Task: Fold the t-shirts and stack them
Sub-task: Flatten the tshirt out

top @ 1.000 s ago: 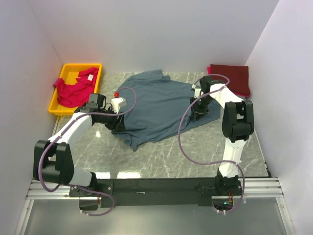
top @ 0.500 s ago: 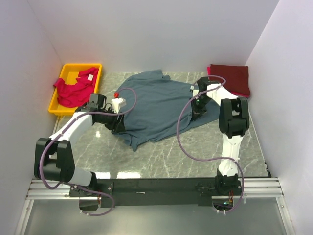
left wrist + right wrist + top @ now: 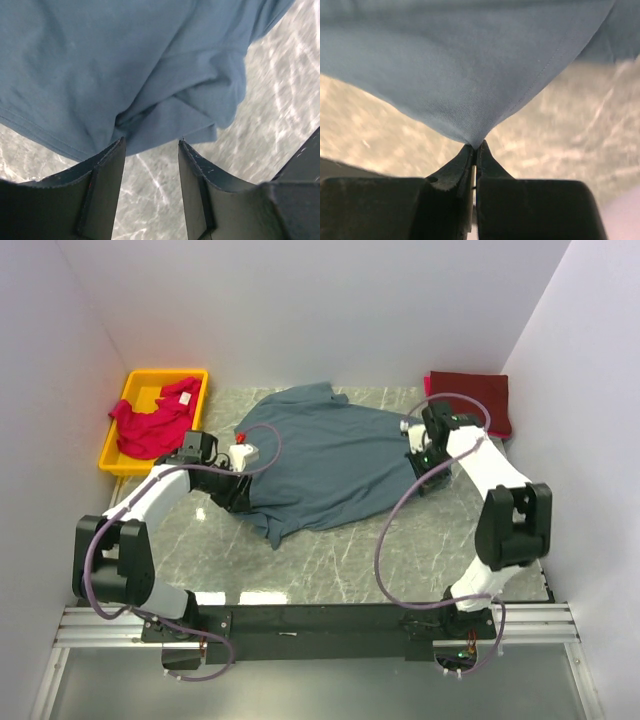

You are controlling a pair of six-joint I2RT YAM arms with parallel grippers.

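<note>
The slate blue-grey t-shirt (image 3: 330, 455) lies spread and rumpled across the middle of the marble table. My left gripper (image 3: 232, 496) sits at the shirt's near-left edge. In the left wrist view it (image 3: 151, 145) stands open, its tips just short of a bunched fold of the shirt (image 3: 165, 115), with bare marble between the fingers. My right gripper (image 3: 425, 476) is at the shirt's right edge. The right wrist view shows it (image 3: 476, 146) shut on a pinched corner of the blue cloth (image 3: 470, 65). The pinkish-red t-shirt (image 3: 150, 422) lies crumpled in the bin. The maroon t-shirt (image 3: 478, 400) lies folded at the back right.
A yellow plastic bin (image 3: 125, 395) stands at the back left corner. White walls close in the table on the left, back and right. Bare marble (image 3: 340, 560) shows between the shirt and the arm bases. Loose cables loop from both arms.
My right gripper has shut on the shirt's right edge, and that arm's elbow has swung out to the right. The left jaws have narrowed slightly; the left arm has stayed put.
</note>
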